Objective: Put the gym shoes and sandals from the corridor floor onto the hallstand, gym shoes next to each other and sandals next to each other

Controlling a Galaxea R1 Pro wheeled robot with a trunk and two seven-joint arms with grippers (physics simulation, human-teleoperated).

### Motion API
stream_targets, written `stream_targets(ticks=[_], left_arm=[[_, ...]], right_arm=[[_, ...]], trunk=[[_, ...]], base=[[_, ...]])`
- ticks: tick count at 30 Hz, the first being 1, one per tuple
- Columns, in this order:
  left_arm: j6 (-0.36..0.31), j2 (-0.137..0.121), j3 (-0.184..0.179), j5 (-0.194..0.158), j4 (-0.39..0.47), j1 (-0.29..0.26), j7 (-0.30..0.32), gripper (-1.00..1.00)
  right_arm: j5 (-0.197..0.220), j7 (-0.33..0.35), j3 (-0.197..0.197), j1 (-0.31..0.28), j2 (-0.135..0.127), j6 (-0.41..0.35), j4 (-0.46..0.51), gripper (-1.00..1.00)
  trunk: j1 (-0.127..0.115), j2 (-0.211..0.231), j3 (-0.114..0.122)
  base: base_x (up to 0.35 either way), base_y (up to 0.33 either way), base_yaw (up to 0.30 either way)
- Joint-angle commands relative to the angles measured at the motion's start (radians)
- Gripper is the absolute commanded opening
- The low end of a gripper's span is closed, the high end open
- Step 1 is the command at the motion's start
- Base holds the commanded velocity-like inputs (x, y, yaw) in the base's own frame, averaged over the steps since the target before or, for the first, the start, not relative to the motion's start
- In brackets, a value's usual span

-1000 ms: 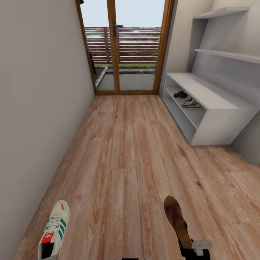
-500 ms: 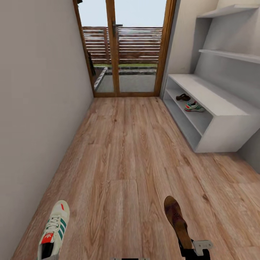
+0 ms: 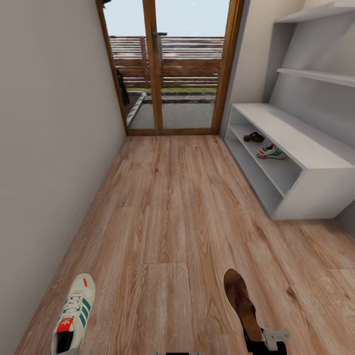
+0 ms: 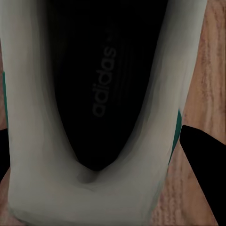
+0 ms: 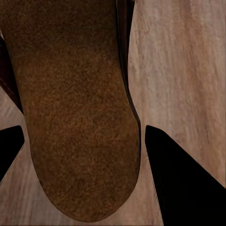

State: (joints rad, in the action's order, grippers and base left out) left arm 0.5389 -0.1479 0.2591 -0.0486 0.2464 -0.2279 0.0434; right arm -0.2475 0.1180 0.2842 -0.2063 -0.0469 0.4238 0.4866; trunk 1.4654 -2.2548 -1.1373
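Rolling forward down the corridor, the robot has drawn nearer the pale-grey two-level hallstand [image 3: 315,158], which now sits lower and further to the right in the head view than it did a second ago; the carried shoes keep their places in the frame. Its left gripper [image 4: 101,155] is clamped on the heel of a cream-white lace-up gym shoe with green stripes [image 3: 73,315], dark fingertips [image 4: 200,155] flanking it. Its right gripper [image 5: 82,150] pinches the heel end of a slim brown leather-look sandal [image 3: 240,301].

Both carried shoes point toe-forward, long axes along the corridor, above the wood-plank floor [image 3: 172,207]. The rack lies ahead and to the right, so the right arm with the sandal is the nearer one. On its upper open shelf rest one second sandal [image 3: 254,137] and one second gym shoe [image 3: 270,152], just beside each other. Count: two gym shoes, two sandals, one of each in hand, one of each shelved
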Motion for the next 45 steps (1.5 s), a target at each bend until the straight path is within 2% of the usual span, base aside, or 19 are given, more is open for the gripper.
stream_targets(ticks=[1, 45], left_arm=[[0.003, 0.0, 0.002, -0.005, -0.001, -0.001, 0.004, -1.0], [0.003, 0.0, 0.002, -0.005, -0.001, -0.001, 0.004, -1.0]], right_arm=[[-0.004, 0.009, 0.009, -0.001, 0.001, 0.004, 0.0, -1.0], [-0.004, 0.009, 0.007, -0.001, 0.001, 0.004, 0.0, -1.0]], trunk=[[0.0, 0.0, -0.001], [0.0, 0.0, -0.001]], base=[[0.338, 0.0, 0.0], [0.338, 0.0, 0.0]])
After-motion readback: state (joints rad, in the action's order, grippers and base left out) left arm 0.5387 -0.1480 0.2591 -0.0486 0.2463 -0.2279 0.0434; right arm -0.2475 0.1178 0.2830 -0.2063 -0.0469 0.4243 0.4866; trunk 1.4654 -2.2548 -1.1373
